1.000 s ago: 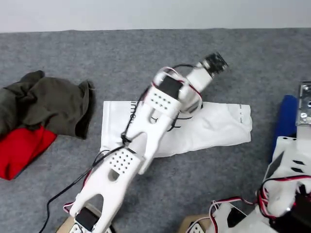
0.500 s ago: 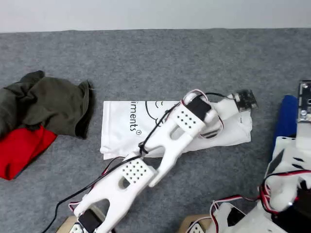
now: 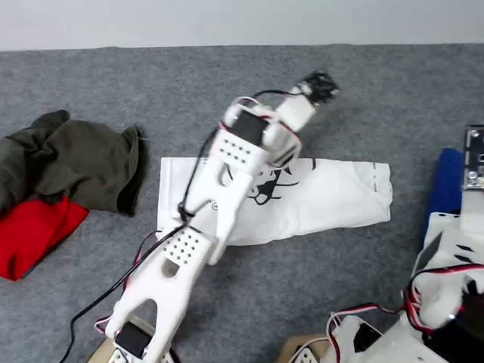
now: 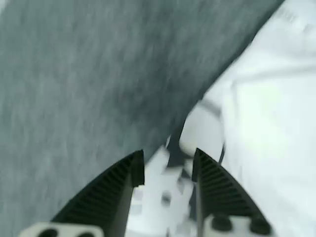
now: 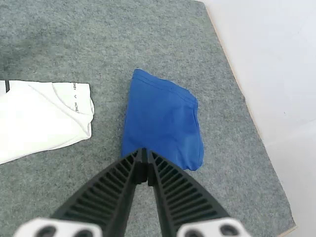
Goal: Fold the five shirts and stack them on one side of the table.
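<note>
A white shirt [image 3: 333, 198] with a black print lies folded into a long band at the middle of the grey mat; it also shows as a white shirt [image 4: 276, 113] and a white shirt [image 5: 44, 116] in the wrist views. My left gripper [image 3: 318, 85] hangs above the mat just past the shirt's far edge. The left gripper [image 4: 165, 165] is open with its black fingers apart, holding no cloth. A folded blue shirt [image 5: 163, 118] lies at the right side, blue shirt [image 3: 446, 185]. My right gripper [image 5: 146, 160] is shut and empty just short of it.
A crumpled dark olive shirt [image 3: 76, 159] lies on a red shirt [image 3: 30, 234] at the left edge. The left arm [image 3: 227, 189] crosses over the white shirt. The right arm [image 3: 446, 287] stands at the near right corner. The mat's edge [image 5: 247, 113] runs right of the blue shirt.
The left arm swung out to the white shirt's right end half a second ago, then came back up and left, past the shirt's far edge. The right arm kept still.
</note>
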Controlling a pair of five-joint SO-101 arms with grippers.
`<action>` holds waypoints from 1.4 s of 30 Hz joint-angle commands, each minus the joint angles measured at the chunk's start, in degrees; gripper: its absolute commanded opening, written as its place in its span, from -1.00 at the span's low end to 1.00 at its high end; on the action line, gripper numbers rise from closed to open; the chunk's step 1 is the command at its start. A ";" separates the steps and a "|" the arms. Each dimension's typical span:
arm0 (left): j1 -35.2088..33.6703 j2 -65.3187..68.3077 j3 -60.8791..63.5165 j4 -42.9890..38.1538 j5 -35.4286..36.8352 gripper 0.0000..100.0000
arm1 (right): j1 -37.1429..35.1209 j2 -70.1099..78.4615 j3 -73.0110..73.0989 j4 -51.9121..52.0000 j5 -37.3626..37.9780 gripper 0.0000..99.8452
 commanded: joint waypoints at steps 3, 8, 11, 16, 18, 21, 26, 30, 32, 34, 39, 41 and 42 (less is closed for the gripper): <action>-8.53 -7.65 0.40 4.92 5.54 -0.77 | 0.22 0.40 0.53 1.27 0.53 -0.98; -14.77 -17.67 14.46 4.92 5.98 -0.78 | 0.22 0.31 2.90 1.27 0.53 -0.98; -17.49 -26.37 26.77 4.92 6.33 -0.77 | 0.22 0.31 2.81 1.27 0.53 -0.98; -21.27 -38.95 44.70 4.75 6.33 -0.67 | 0.22 0.31 2.81 1.36 0.53 -0.98; -23.03 -41.67 50.24 4.66 6.33 -0.64 | 0.22 0.31 2.81 1.54 0.53 -0.98; -24.97 -42.90 56.92 4.66 5.98 -0.59 | 0.22 0.31 2.90 1.80 0.53 -0.98; -27.25 -40.35 61.76 4.40 5.98 -0.50 | 0.40 0.31 2.90 1.89 0.53 -0.98; -27.34 -34.11 61.67 2.37 5.98 -0.48 | 0.40 0.31 3.25 1.89 0.53 -0.98; -27.78 -30.77 61.58 0.18 6.15 -0.48 | 0.31 0.04 4.84 1.89 0.53 -0.98; -28.40 -27.60 61.14 -1.67 6.15 -0.48 | 0.31 -0.22 6.51 1.89 0.53 -0.98; -31.03 -22.33 55.69 -1.32 6.24 -0.49 | 0.48 -0.22 7.21 1.89 0.53 -0.98; -32.35 -21.63 52.44 0.62 5.98 -0.49 | 0.48 -0.22 7.21 1.89 0.53 -0.98; -32.79 -21.45 51.30 1.14 5.89 -0.49 | 0.48 -0.22 7.21 1.89 0.44 -0.98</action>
